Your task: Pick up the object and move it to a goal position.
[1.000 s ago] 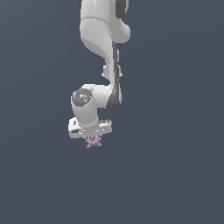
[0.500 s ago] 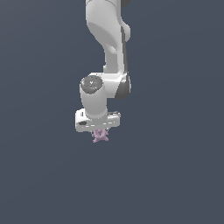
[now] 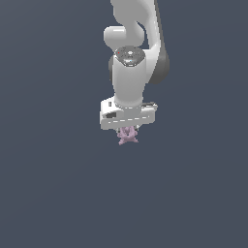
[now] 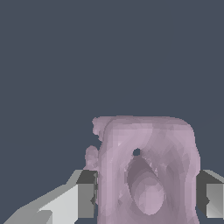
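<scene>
The object [image 3: 128, 136] is a small pale pink-mauve lumpy figurine with short knobs, hanging just under the white hand of the arm in the exterior view. My gripper [image 3: 127, 131] is shut on the object, whose lower part sticks out below the fingers. In the wrist view the object [image 4: 146, 170] fills the space between the two grey fingertips [image 4: 85, 194], which press on both its sides. The gripper midpoint [image 4: 146, 194] lies on the figurine.
The white arm [image 3: 130, 72] rises straight above the gripper toward the top of the exterior view. Around it there is only a plain dark grey-blue background, with no other objects or edges in sight.
The arm and gripper have shifted toward the exterior view's right, carrying the object along. The grip on the object has stayed the same.
</scene>
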Robot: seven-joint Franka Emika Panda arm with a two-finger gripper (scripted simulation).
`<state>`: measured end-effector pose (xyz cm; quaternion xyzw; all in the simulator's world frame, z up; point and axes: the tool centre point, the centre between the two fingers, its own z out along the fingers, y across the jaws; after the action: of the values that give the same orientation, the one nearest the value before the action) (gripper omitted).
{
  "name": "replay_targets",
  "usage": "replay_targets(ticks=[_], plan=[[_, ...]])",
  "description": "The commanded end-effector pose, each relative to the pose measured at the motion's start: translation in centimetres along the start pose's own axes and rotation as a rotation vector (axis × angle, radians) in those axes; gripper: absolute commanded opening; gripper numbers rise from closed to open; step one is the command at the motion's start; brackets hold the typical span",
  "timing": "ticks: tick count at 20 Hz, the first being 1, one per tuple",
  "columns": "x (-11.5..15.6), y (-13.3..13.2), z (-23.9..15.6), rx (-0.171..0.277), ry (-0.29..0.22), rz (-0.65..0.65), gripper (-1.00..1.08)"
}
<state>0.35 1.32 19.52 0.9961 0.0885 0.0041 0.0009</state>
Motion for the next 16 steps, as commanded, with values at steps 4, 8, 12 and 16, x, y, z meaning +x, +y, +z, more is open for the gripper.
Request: replay_targets(ticks=[4, 8, 12, 16], plan=[[-0.1, -4.3, -5.2, 0.000, -0.004, 0.002, -1.00], [-0.1, -6.9, -8.4, 0.000, -0.005, 0.003, -1.00], [0.1, -8.8, -10.7, 0.001, -0.007, 0.003, -1.00], [0.2, -10.0, -12.2, 0.002, -0.008, 0.004, -1.00]])
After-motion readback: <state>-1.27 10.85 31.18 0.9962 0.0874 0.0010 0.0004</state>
